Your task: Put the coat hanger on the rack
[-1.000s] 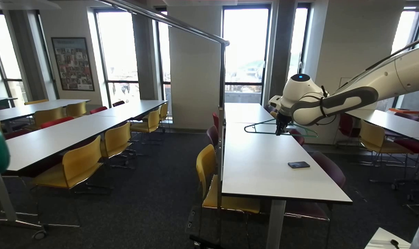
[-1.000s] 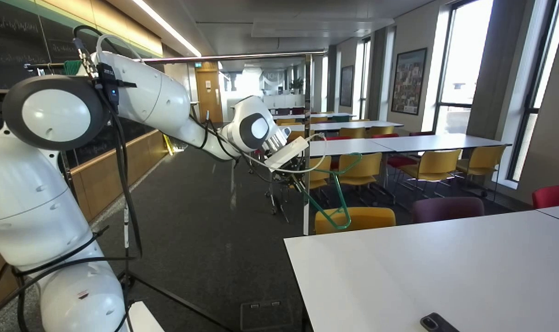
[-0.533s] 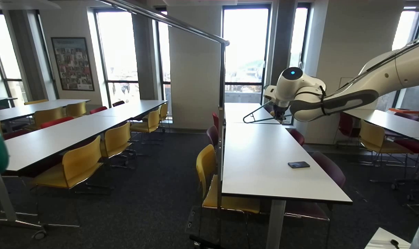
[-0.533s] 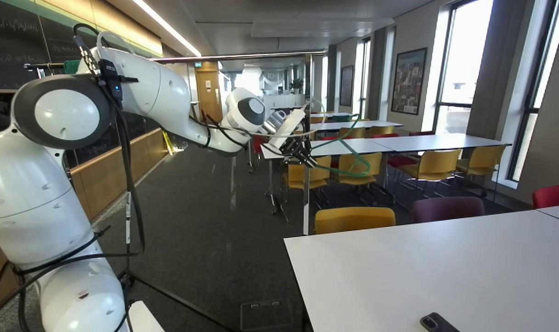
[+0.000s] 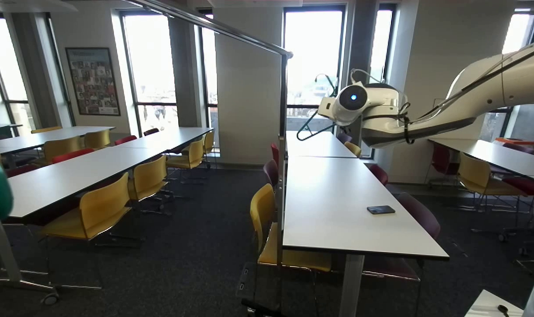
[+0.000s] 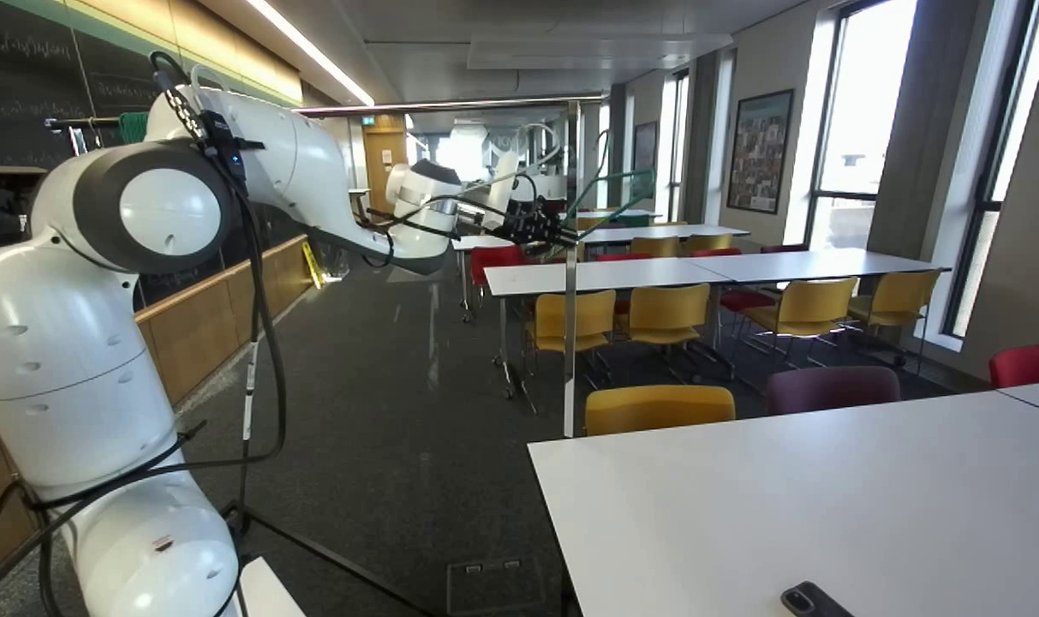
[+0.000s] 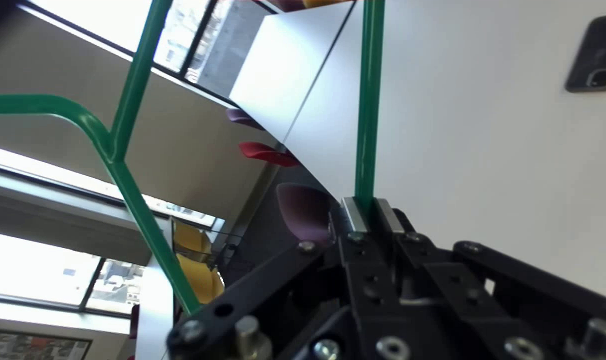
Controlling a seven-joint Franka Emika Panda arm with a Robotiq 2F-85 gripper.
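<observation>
The green coat hanger (image 7: pixel 369 100) runs up from between my fingertips in the wrist view, where the gripper (image 7: pixel 370 212) is shut on one of its straight sides. In an exterior view the coat hanger (image 5: pixel 315 134) is tilted up behind the wrist, which hides the fingers and part of the outline. The rack (image 5: pixel 222 28) is a long metal bar overhead. Both gripper and coat hanger are below its height. In an exterior view the gripper (image 6: pixel 575 237) overlaps the post under the rack (image 6: pixel 450 105), with the coat hanger (image 6: pixel 652 182) reaching right of it.
The rack's upright post (image 5: pixel 283 110) stands beside a white table (image 5: pixel 333 207) bearing a dark phone (image 5: pixel 381 209). Yellow, purple and red chairs (image 5: pixel 263 207) line the table's side. Something green (image 6: pixel 132 126) hangs near the bar's far left part. Cables run along the arm.
The gripper has risen and turned, carrying the coat hanger up from above the table. The hanger has gone from lying nearly flat to tilted upward, and nearer the post in an exterior view.
</observation>
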